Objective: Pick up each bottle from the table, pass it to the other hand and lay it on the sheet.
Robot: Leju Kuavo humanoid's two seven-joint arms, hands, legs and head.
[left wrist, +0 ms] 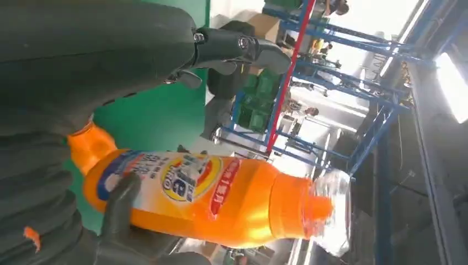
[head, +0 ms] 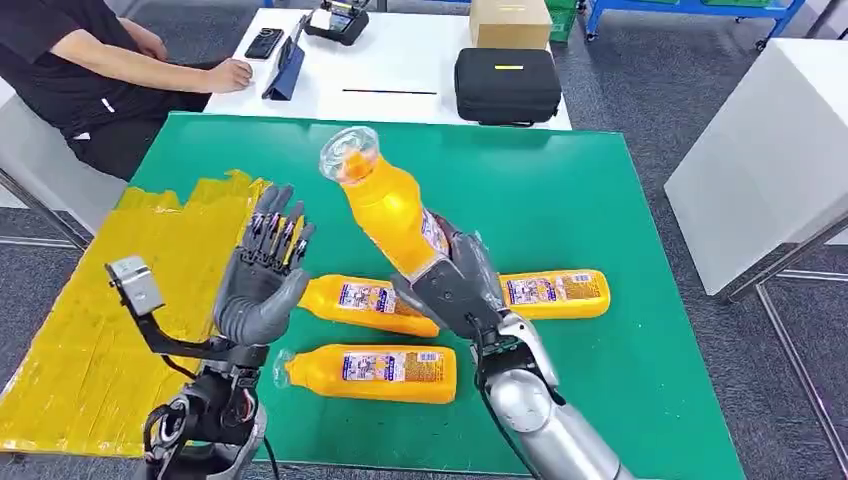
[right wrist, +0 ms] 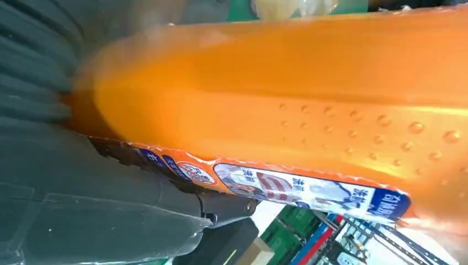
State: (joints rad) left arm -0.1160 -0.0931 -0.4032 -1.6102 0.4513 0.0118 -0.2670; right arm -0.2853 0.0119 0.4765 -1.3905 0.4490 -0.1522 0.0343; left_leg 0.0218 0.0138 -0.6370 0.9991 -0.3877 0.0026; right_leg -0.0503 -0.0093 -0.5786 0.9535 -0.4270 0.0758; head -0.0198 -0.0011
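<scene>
A: R hand (head: 455, 285)?
B: Fingers wrapped round the base of an orange bottle (head: 388, 205), lifted off the green bench (head: 600, 190), tilted, clear cap toward 11 o'clock.

A: L hand (head: 262, 275)?
B: Raised at 9 o'clock of that bottle, palm facing it, fingers (head: 278, 228) wide, holding nothing. Apart from the bottle, near it.

A: Other bottles?
B: Three lying flat on the bench. One (head: 365, 300) just beside the L hand, partly behind the R hand. One (head: 553, 293) at 3 o'clock of the R hand. One (head: 370, 372) at 6 o'clock, near the front edge.

A: Sheet?
B: Yellow sheet (head: 90, 330) on the bench's left side, at 9 o'clock of the L arm. No bottle on it.

A: Beyond?
B: White table (head: 400, 70) at 12 o'clock w/ black case (head: 507, 85), cardboard box (head: 510, 22); a person (head: 90, 70) seated there.
</scene>
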